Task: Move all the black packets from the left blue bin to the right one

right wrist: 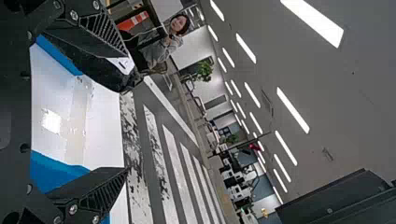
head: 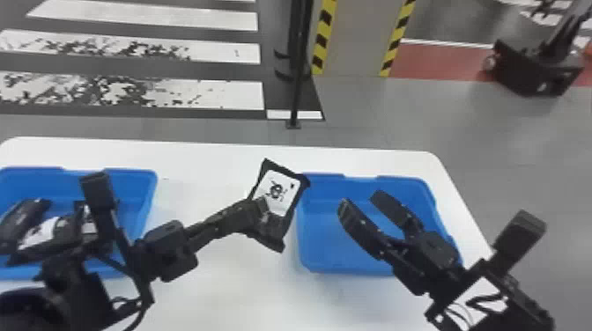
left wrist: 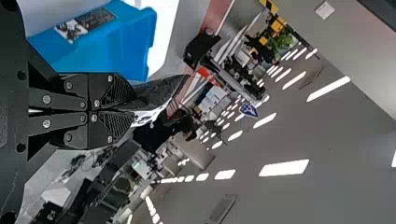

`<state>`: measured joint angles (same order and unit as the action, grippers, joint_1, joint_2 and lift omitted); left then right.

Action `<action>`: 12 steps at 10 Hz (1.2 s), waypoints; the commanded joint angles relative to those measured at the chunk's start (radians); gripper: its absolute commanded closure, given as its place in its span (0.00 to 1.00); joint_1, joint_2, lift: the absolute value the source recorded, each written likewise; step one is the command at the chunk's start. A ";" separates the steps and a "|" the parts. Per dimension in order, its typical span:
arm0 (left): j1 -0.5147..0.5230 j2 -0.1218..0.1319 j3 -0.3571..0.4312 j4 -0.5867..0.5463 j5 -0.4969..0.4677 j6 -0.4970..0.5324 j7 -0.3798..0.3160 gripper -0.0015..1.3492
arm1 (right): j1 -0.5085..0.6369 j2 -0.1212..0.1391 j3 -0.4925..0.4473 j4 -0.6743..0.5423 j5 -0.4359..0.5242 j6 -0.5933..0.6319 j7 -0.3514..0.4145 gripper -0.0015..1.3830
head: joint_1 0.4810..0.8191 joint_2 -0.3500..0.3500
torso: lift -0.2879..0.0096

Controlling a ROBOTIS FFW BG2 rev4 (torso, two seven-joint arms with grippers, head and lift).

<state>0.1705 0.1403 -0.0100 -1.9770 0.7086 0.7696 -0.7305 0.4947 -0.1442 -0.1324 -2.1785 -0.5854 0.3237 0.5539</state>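
**Jaws of the left arm gripping a packet, jaws of the right standing wide**

In the head view, the left gripper [head: 263, 207] is pinching a black packet [head: 278, 203] narrowly at its 8 o'clock edge, presumably leaving the far side free to clear the rim. The packet is hanging tilted above the white table [head: 220, 290], with the right blue bin [head: 321, 259] lying just beside it toward 4 o'clock. The right gripper [head: 362, 198] is hovering over that bin, holding nothing, perhaps waiting to receive or steady the load. Toward 9 o'clock, remaining packets [head: 24, 220] are lying in the left blue bin [head: 137, 189], so further transfers are likely awaiting their turn.
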 commanded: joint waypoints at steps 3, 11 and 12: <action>-0.028 0.010 -0.074 0.000 0.031 0.001 -0.003 0.90 | -0.078 -0.017 0.029 0.074 -0.057 0.022 -0.002 0.13 | 0.63 0.23 | 0.46; -0.045 0.010 -0.104 0.025 0.041 0.003 -0.003 0.90 | -0.080 -0.018 0.091 0.079 -0.146 0.005 0.001 0.92 | 0.63 0.25 | 0.46; -0.043 0.008 -0.102 0.025 0.045 0.001 -0.001 0.89 | -0.075 -0.018 0.097 0.079 -0.148 0.005 0.001 0.92 | 0.63 0.25 | 0.46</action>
<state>0.1268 0.1498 -0.1134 -1.9524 0.7523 0.7715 -0.7297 0.4167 -0.1626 -0.0388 -2.1001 -0.7322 0.3302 0.5554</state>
